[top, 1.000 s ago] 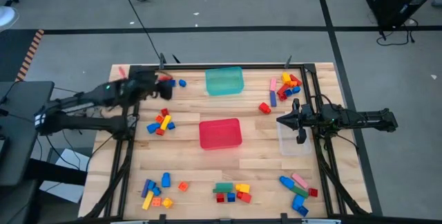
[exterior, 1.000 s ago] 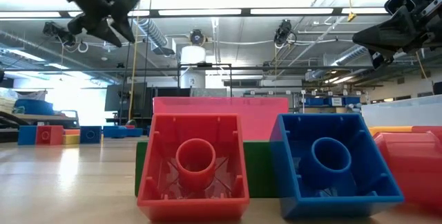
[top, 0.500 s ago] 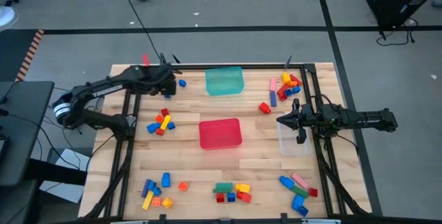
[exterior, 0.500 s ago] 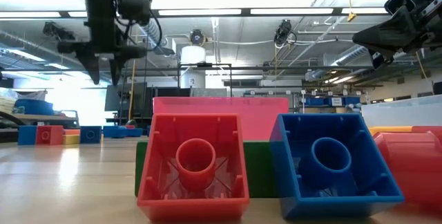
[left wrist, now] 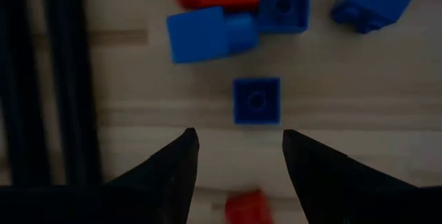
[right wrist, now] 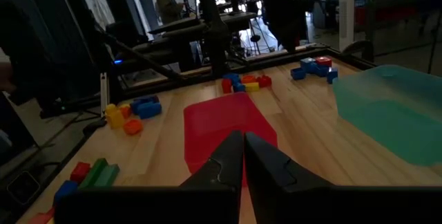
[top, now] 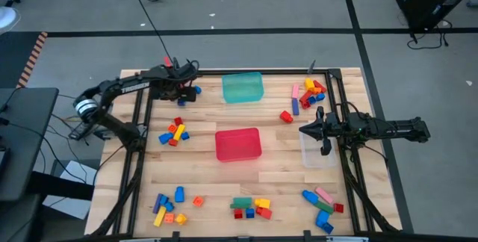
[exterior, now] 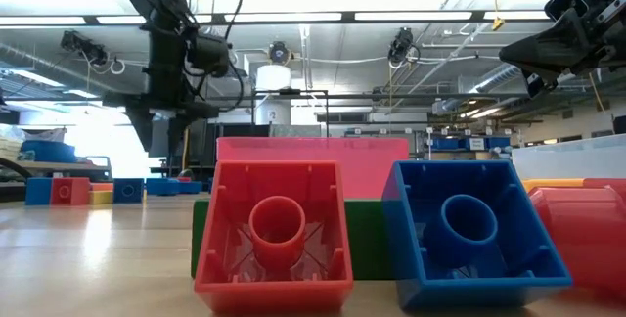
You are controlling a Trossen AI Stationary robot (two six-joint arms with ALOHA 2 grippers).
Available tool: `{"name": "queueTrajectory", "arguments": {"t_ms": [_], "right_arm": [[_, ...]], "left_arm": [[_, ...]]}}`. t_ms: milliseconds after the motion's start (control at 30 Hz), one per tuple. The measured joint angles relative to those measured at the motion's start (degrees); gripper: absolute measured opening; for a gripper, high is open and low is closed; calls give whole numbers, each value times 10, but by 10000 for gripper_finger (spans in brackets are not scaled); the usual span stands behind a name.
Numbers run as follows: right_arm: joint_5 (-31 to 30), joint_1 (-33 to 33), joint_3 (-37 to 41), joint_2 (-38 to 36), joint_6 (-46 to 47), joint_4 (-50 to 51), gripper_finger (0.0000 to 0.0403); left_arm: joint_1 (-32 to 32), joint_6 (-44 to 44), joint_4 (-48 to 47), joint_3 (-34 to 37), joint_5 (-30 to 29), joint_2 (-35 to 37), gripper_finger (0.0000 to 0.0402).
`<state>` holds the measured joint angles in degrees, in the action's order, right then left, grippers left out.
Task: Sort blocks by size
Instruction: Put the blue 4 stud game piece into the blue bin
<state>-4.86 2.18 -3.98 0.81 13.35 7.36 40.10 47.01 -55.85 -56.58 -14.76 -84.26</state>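
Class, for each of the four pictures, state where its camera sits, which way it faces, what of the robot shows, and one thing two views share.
High view: overhead, facing down; both arms, left gripper, right gripper.
Low view: table height, facing the room; arms come from above.
Left wrist view: facing down on a small blue square brick, between open fingers.
Right wrist view: looking across the table, past shut fingers.
Shared: red plastic tub, high and right wrist.

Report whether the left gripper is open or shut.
Open: the left gripper shows a clear gap between its fingers, empty, above a small blue block.
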Motion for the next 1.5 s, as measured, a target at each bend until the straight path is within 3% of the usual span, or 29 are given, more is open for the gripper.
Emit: {"name": "queueTrajectory", "arguments": {"t_ms": [267,533,1200,1500], "right_arm": [[0,0,0,0,0,0,27],[0,0,0,0,0,0,32],[0,0,0,0,0,0,32],[0,0,0,0,0,0,28]], "left_arm": [[37,-34,20,0,8,-67,219],[47,-63,98,0,44,-95,219],[53,-62,96,-2,46,-153,218],[52,-61,95,-2,57,-153,149]]}}
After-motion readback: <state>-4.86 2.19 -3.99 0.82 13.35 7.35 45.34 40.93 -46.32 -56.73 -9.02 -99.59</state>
